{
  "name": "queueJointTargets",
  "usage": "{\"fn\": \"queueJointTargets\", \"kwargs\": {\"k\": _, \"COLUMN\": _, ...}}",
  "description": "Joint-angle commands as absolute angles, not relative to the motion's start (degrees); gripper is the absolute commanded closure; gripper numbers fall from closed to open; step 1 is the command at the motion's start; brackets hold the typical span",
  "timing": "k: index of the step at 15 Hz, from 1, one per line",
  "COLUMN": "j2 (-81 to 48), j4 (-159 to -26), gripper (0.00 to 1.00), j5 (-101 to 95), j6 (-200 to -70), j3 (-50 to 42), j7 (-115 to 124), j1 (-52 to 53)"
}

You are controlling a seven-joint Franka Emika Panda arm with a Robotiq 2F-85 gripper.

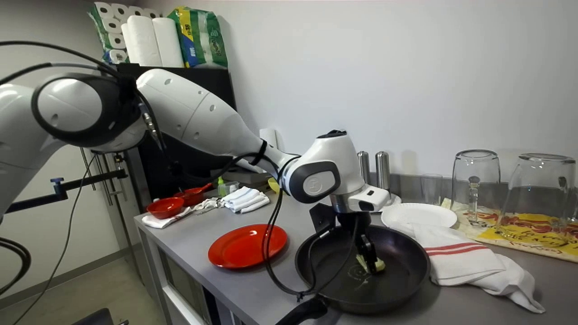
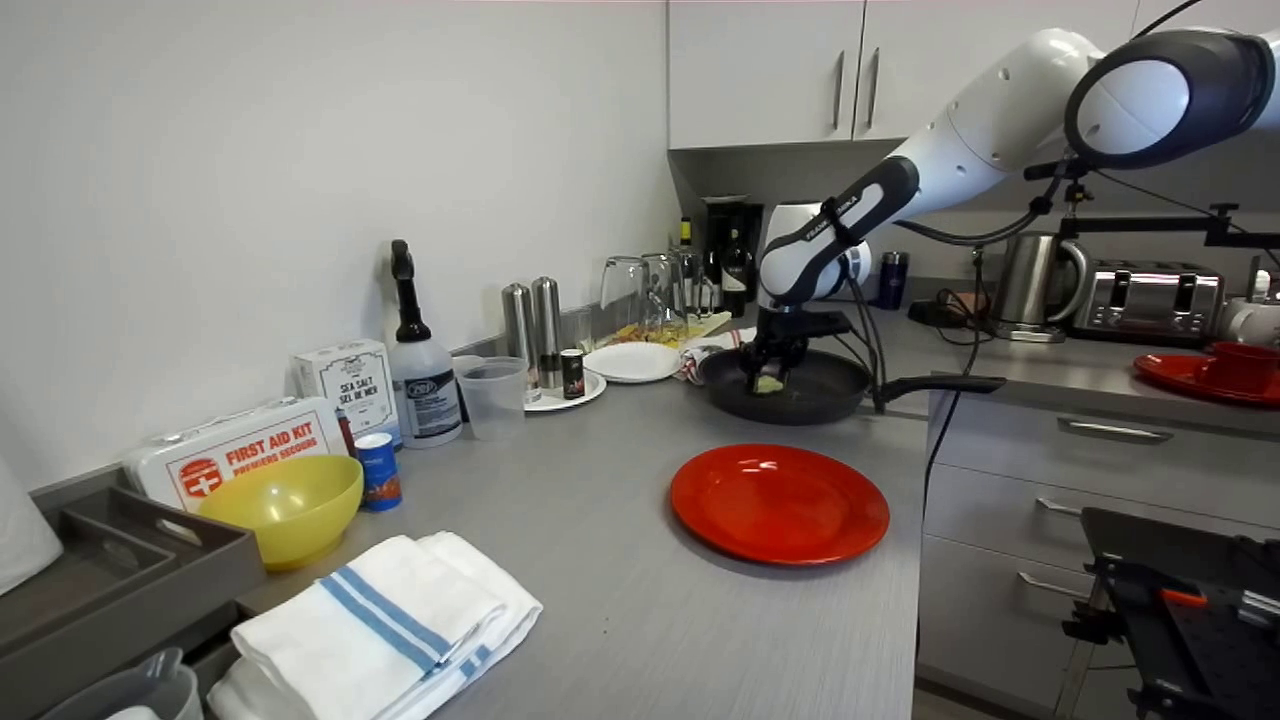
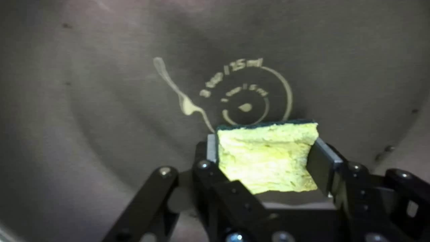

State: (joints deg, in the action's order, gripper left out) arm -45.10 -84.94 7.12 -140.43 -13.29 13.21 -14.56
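In an exterior view, a red bowl (image 1: pixel 165 208) sat on a cloth (image 1: pixel 158 223) at the left corner of the countertop (image 1: pixel 192 234), and a red plate (image 1: pixel 246 246) lay near the front edge. Next, cables (image 1: pixel 300 295) hung in a loop beside the handle (image 1: pixel 305 311) of the frying pan (image 1: pixel 404 264); a wide swing could have snagged it and dragged the pan toward that edge. Within the pan the gripper (image 3: pixel 268 155) was closed on a sponge (image 3: pixel 268 158), pinched between its fingers (image 3: pixel 319 168), low over the base; whether it touched was hard to tell. Pressing hard might have spun the pan or worked so soft a sponge loose. Farther right, a towel (image 1: pixel 458 264) lay just beside the pan, liable to shift if bumped, and a glass jug (image 1: pixel 476 180) near the back edge looked easy to topple.
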Motion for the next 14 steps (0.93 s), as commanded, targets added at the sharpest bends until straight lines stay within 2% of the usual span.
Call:
{"fn": "queueJointTargets", "kwargs": {"k": 1, "j2": -47.6, "j4": -84.3, "gripper": 0.61, "j5": 6.3, "j6": -141.9, "j3": -12.0, "j7": 15.0, "j1": -12.0}}
{"fn": "queueJointTargets", "kwargs": {"k": 14, "j2": -47.4, "j4": -86.9, "gripper": 0.61, "j5": 4.2, "j6": -142.2, "j3": -19.6, "j7": 24.4, "j1": -11.7}}
